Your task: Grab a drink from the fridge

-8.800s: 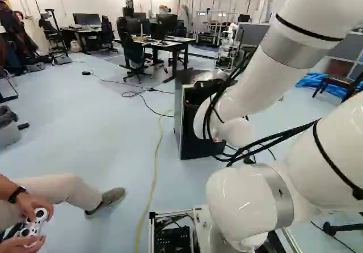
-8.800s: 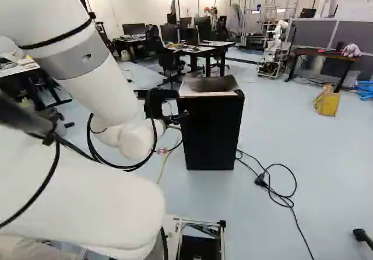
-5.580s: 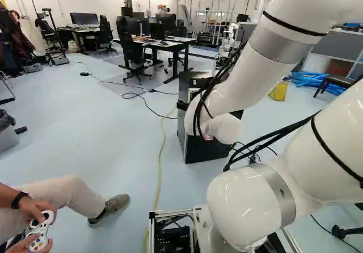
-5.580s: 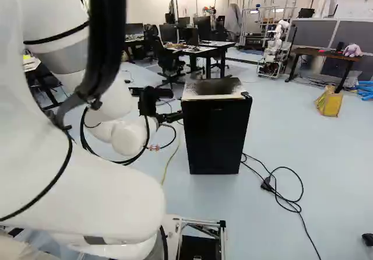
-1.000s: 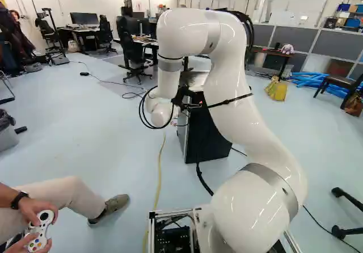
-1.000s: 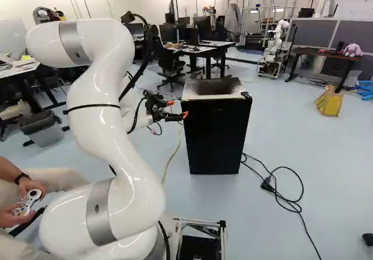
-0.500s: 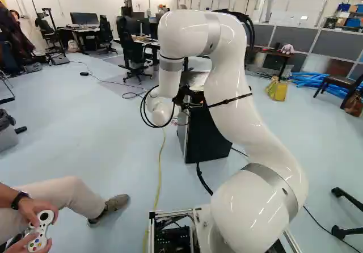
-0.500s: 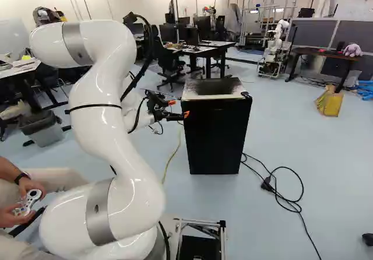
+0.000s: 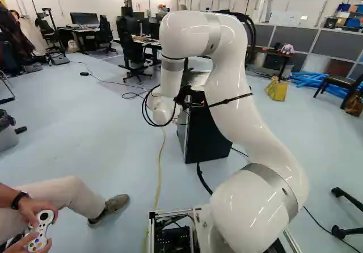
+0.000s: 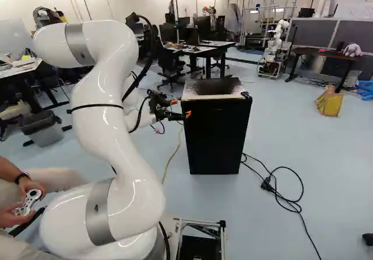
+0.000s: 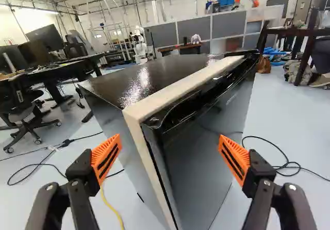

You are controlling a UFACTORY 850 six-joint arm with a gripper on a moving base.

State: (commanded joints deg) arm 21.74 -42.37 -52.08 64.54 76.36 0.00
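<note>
Beside the left edge of the fridge front, my gripper (image 10: 180,108) shows in the right base view, its orange-padded fingers apart. The wrist view has the gripper (image 11: 169,152) open, nothing gripped; the near upright edge of the fridge's front lies ahead, between the lines of the two fingers. The small black fridge (image 10: 215,137) stands on the floor, its door (image 11: 198,158) lying against the pale-edged body with a thin dark gap. My arm partly covers the fridge (image 9: 205,136) in the left base view. Its inside is hidden, and I see no drink.
A yellow cable (image 9: 159,168) runs along the floor left of the fridge; a black cable (image 10: 282,199) coils to its right. A seated person's leg and hands with a controller (image 9: 41,230) are close at the left. Desks and another robot (image 10: 274,47) stand farther back.
Since the oldest frames the base has moved slightly and the arm has refolded, bringing the gripper's pads into view beside the fridge. Over the last second the gripper has edged slightly rightward, staying open.
</note>
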